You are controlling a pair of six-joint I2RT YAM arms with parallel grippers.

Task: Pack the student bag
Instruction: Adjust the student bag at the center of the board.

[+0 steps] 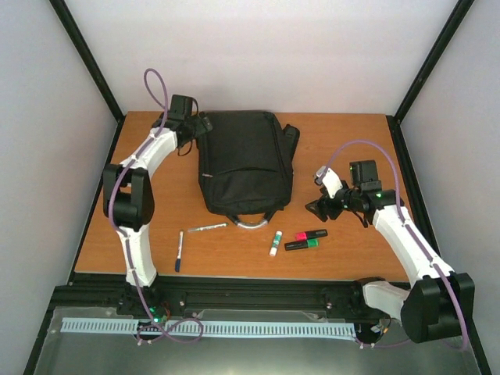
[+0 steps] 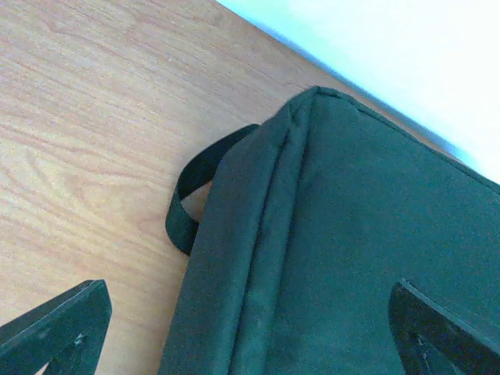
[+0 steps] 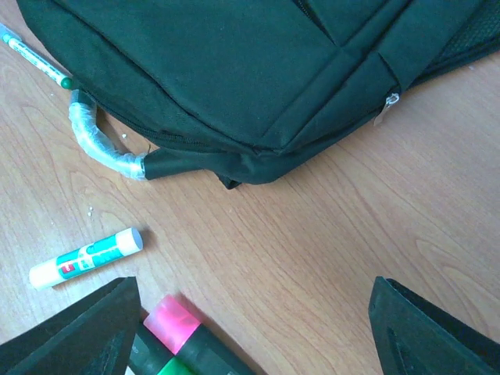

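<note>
Hovering left claw (image 2: 250,332) over student bag (image 1: 244,160) corner, right claw (image 1: 316,205) spread nearby

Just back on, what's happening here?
Both hands are open and hold nothing. The left hand is over the far left corner of the student bag; the right hand is by its near right corner. The glue stick, highlighters, a dark pen and a light pen lie on the table, none packed yet.

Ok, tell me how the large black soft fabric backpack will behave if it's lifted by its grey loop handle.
The large black soft fabric backpack lies flat and creased, so it would probably sag and fold. It looks unfilled, likely light for its size. Its grey loop handle looks glossy, plastic-wrapped, perhaps slippery.
</note>
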